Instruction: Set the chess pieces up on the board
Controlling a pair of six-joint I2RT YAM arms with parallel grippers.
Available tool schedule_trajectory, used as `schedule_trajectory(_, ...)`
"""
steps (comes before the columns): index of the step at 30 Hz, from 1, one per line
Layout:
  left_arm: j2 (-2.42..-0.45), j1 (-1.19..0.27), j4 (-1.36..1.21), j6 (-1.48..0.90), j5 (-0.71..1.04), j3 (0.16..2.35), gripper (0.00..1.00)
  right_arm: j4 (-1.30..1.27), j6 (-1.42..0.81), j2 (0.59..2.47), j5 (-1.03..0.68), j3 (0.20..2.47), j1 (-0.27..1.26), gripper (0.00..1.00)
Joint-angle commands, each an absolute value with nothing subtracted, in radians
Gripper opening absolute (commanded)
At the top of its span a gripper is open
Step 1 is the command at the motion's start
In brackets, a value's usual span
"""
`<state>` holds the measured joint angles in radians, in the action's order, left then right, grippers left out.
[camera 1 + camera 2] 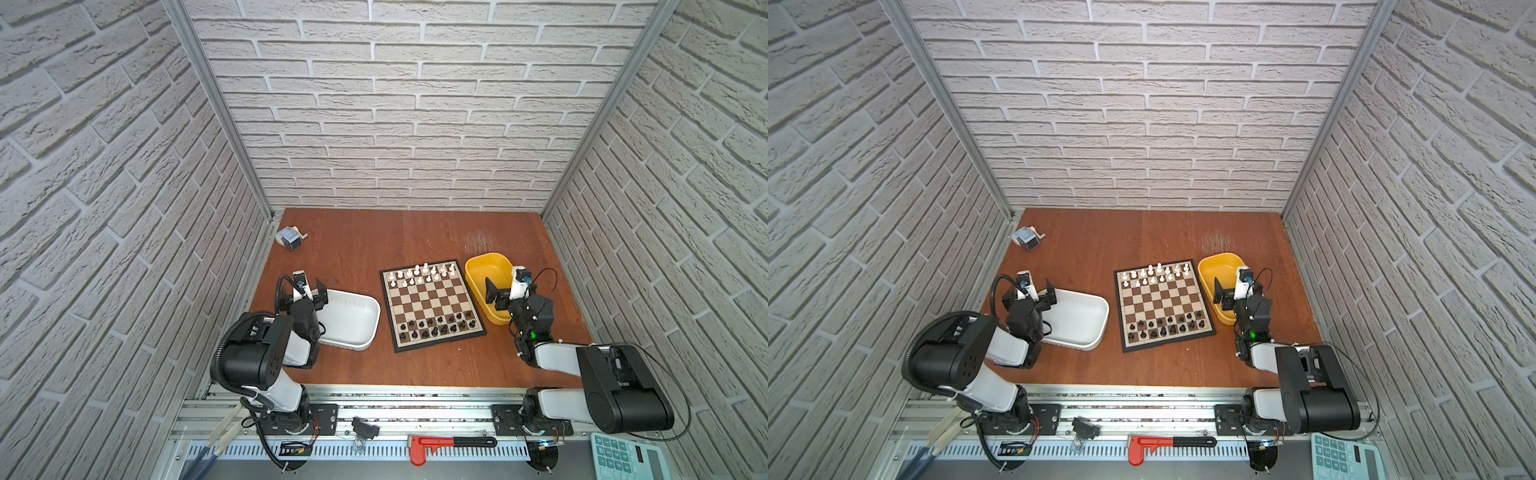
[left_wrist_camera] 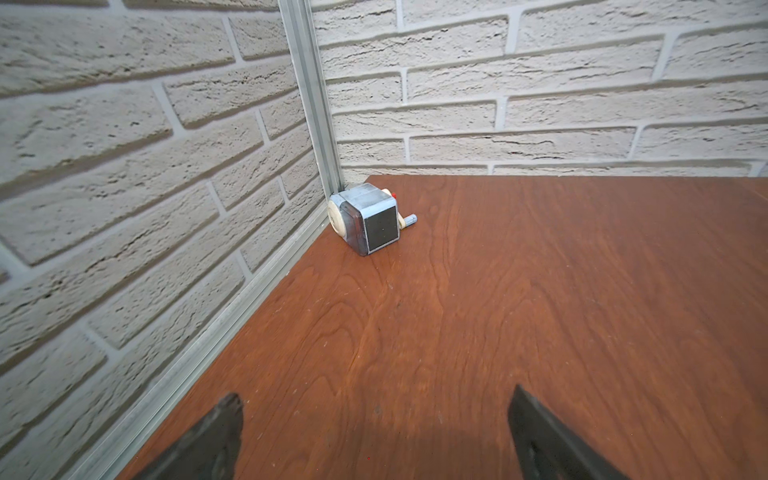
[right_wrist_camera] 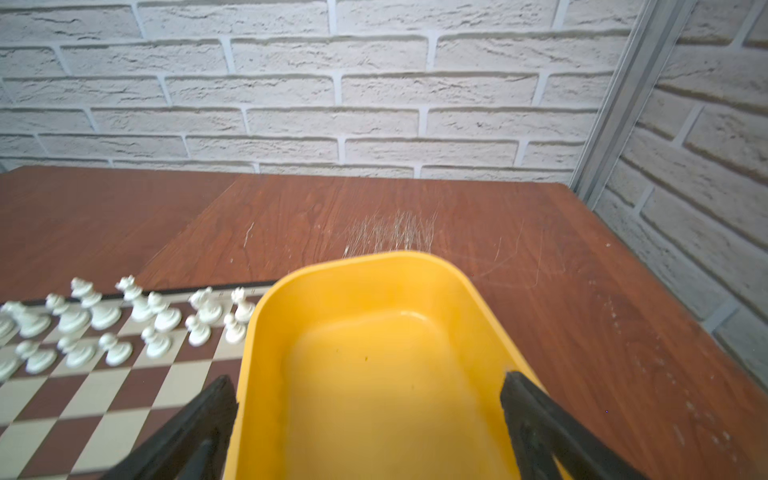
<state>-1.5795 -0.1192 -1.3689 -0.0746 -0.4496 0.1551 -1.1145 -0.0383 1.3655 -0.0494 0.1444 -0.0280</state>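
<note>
- Far over in the upper left of the table (image 1: pixel 353 245) in both top views, tucked into the corner of the brick walls, lies a small grey-blue pencil sharpener (image 1: pixel 289 238) with a crank (it lies tipped on one side, going by the left wrist view).
- Next comes the left gripper (image 1: pixel 303 293), left of centre in the frame, hanging at the upper-left corner of the white tub (image 1: pixel 357 332). Its jaws are spread wide. In the left wrist view the two dark fingers (image 2: pixel 220 428) frame only bare wood, and the gripper pinches nothing.
- The white tub sits just left of the board (image 1: pixel 432 305), apart from it with a strip of table between.
- The board lies in the middle of the table, turned slightly off square to the table's edges.
- The white chessmen (image 1: pixel 419 274) stand in two rows along its upper edge in the frame, upright as far as I can see. They are too small for me to count or to name them all.
- The black chessmen (image 1: pixel 436 328) stand in two rows along the lower edge, and the squares between the two sets are bare.
- The yellow tub (image 1: pixel 484 266) sits just beside the board's upper-right corner, close enough that I cannot tell whether they touch.
- The right gripper (image 1: pixel 509 291) hangs over the lower half of that tub with its jaws spread about as wide as the tub itself. In the right wrist view one finger (image 3: pixel 208 415) shows on the board side of the wall, the other at the opposite rim. I cannot tell whether either touches the plastic.
- Along the bottom of the frame, on the rail in front, lie a red-handled tool (image 1: pixel 449 444) and, at the lower right, a pale blue calculator (image 1: pixel 623 457).
</note>
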Motion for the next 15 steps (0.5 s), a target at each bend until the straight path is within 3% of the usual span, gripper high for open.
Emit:
schedule_trajectory(1, -1.575, -0.113, -1.455, -0.076, -0.442, 0.165, 0.98, -1.423, -0.043, 1.472, -0.057, 0.104, -0.025, 1.0)
schedule_trajectory(15, -1.575, -0.113, -1.427, -0.074, -0.434, 0.181, 0.98, -1.277, -0.013, 1.461, -0.129, 0.169, -0.02, 1.0)
